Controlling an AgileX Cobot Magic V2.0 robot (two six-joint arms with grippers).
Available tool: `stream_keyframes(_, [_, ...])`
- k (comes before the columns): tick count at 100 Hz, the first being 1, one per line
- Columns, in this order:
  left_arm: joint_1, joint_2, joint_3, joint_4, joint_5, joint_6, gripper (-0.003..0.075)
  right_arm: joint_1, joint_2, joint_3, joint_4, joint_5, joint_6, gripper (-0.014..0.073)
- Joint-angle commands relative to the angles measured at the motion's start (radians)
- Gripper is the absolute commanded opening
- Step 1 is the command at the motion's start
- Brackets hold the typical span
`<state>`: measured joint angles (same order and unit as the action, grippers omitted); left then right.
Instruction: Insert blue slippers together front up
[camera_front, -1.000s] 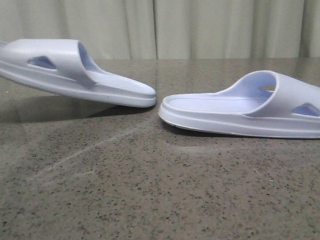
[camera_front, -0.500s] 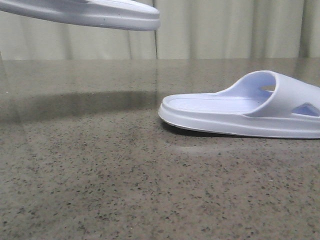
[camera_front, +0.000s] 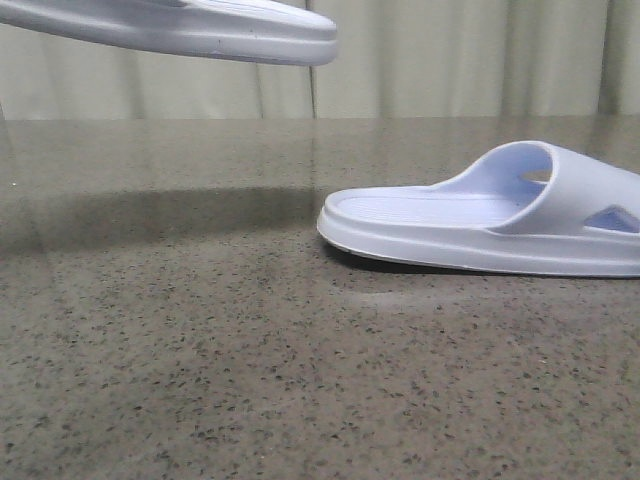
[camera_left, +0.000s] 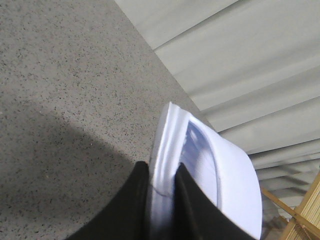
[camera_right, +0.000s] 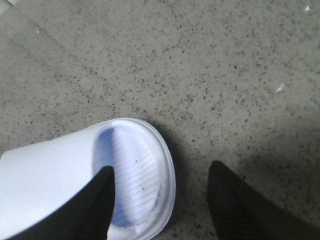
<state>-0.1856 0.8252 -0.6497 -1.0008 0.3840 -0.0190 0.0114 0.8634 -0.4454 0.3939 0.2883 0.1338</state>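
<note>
One blue slipper (camera_front: 200, 28) hangs high at the top left of the front view, well above the table; only its sole edge and heel end show. My left gripper (camera_left: 162, 172) is shut on that slipper's (camera_left: 220, 175) side rim, one finger on each side of the wall. The other blue slipper (camera_front: 490, 215) lies flat on the table at the right, strap toward the right edge. My right gripper (camera_right: 160, 175) hovers open over this slipper's (camera_right: 130, 170) rounded end, one finger above the ribbed footbed, the other above bare table beside the rim.
The speckled stone table (camera_front: 250, 360) stretches across the view. Pale curtains (camera_front: 450, 55) hang behind its far edge. A wooden frame (camera_left: 305, 215) shows at the edge of the left wrist view.
The left slipper was lifted from just above the table to the top of the view, then drifted slightly right. The right slipper has not moved.
</note>
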Motion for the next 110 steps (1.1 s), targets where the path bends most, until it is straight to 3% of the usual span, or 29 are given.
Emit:
stream_keyframes(1, [-0.008,-0.011,-0.03,-0.036,-0.025,-0.004,0.0016,-0.007,0.035,-0.024,0.032,-0.074,-0.001,0.0352])
stream_keyframes(79, [-0.008,-0.011,-0.03,-0.048,-0.015,-0.004,0.0016,-0.001,0.167,-0.026,0.174,-0.089,-0.001,0.0351])
stream_keyframes(110, [-0.008,-0.011,-0.03,-0.05,-0.014,-0.004,0.0016,0.077,0.174,-0.026,0.179,-0.101,-0.001,0.0351])
